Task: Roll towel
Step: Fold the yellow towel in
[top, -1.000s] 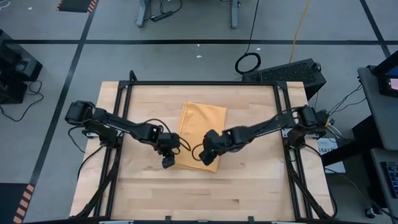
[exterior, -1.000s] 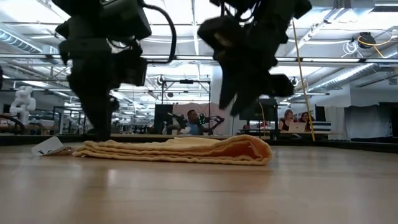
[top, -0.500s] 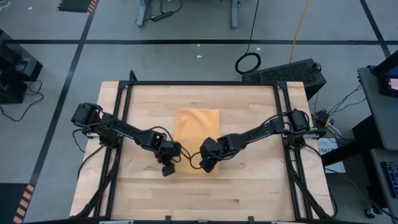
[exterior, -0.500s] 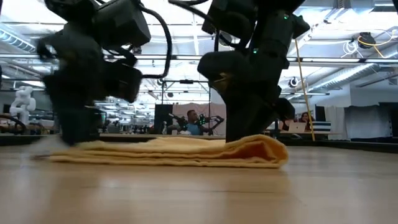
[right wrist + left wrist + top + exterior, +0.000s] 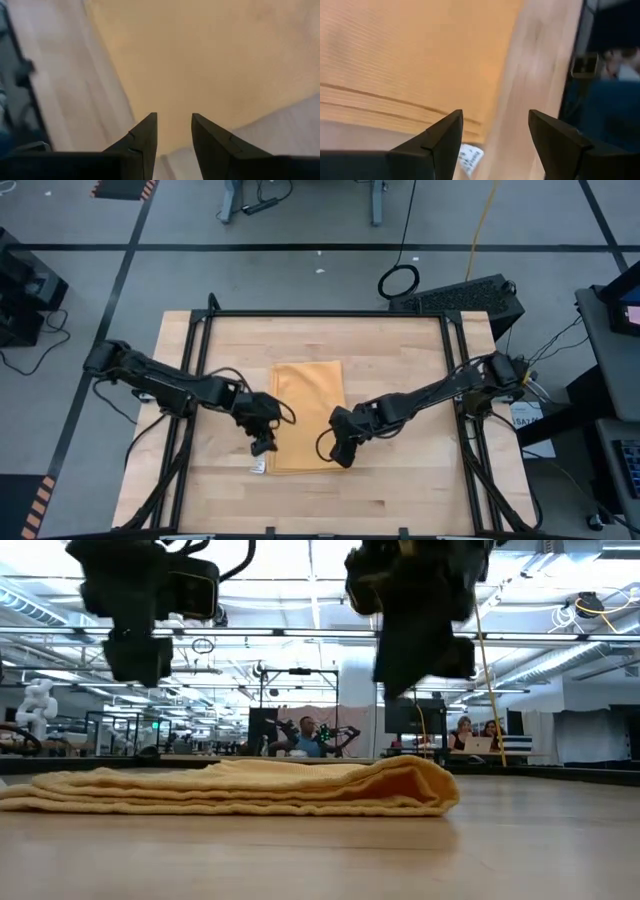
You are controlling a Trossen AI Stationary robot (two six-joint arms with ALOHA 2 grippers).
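The towel (image 5: 306,416) lies folded flat near the middle of the tabletop (image 5: 400,490), its long axis running from the far side toward the near edge, with a small white tag (image 5: 258,467) showing just off its near left corner. Both claws hang above that near end: the left claw (image 5: 262,444) over the left corner, the right claw (image 5: 343,453) over the right corner, each about equally close to the cloth. In the low view both are raised clear of the fabric, which rests in soft stacked layers with a rounded fold on one side. Each claw is released, fingers parted with nothing between them. Rolling would likely start from this near edge and travel along the long axis toward the far side. Nothing else sits on the tabletop to obstruct that path; people are seated far off in the room behind.
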